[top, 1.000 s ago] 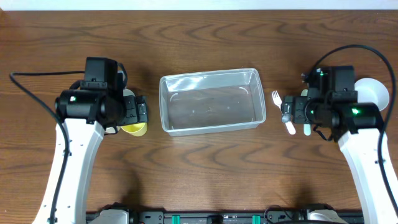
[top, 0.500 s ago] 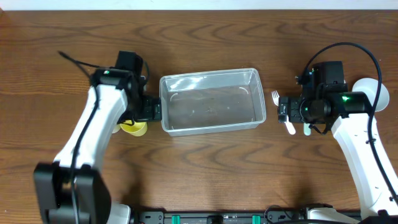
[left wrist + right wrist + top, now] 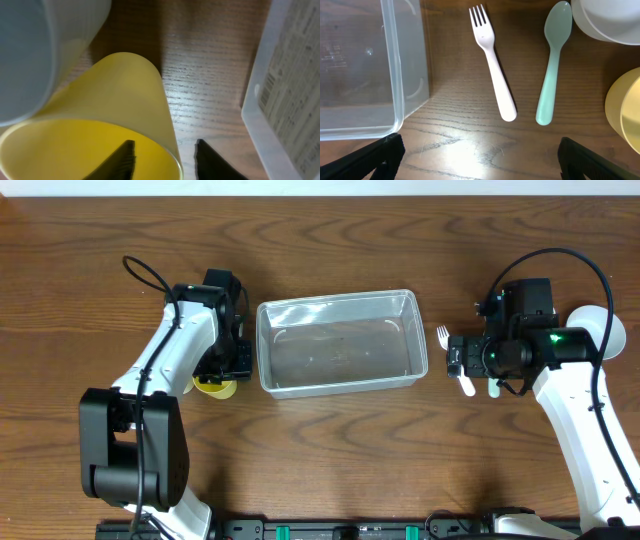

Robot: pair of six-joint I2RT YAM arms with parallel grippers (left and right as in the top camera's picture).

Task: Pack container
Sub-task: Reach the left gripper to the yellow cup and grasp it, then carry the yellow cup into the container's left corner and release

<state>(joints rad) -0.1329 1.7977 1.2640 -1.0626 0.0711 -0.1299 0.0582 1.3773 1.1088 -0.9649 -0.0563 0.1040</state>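
Observation:
The clear container [image 3: 338,302] stands mid-table with nothing in it; its wall shows at the right of the left wrist view [image 3: 280,100] and at the left of the right wrist view [image 3: 395,75]. Just left of it is a yellow cup [image 3: 215,387]. My left gripper [image 3: 224,366] hangs over that cup [image 3: 120,100] and straddles its rim [image 3: 165,142]: one finger is inside, one outside, a slim gap on each side. My right gripper [image 3: 457,357] is open [image 3: 480,145] above bare wood, just short of a white fork [image 3: 492,70] and a mint spoon [image 3: 550,70].
A pale grey-blue cup [image 3: 30,50] lies against the yellow one. A white bowl [image 3: 605,330] sits at the far right [image 3: 610,20], with a pale yellow vessel [image 3: 625,105] beside it. The fork tines [image 3: 441,334] point away from me.
My left arm has swung in and brought its gripper over the yellow cup, and its jaws have narrowed around the rim. The right gripper has hardly moved.

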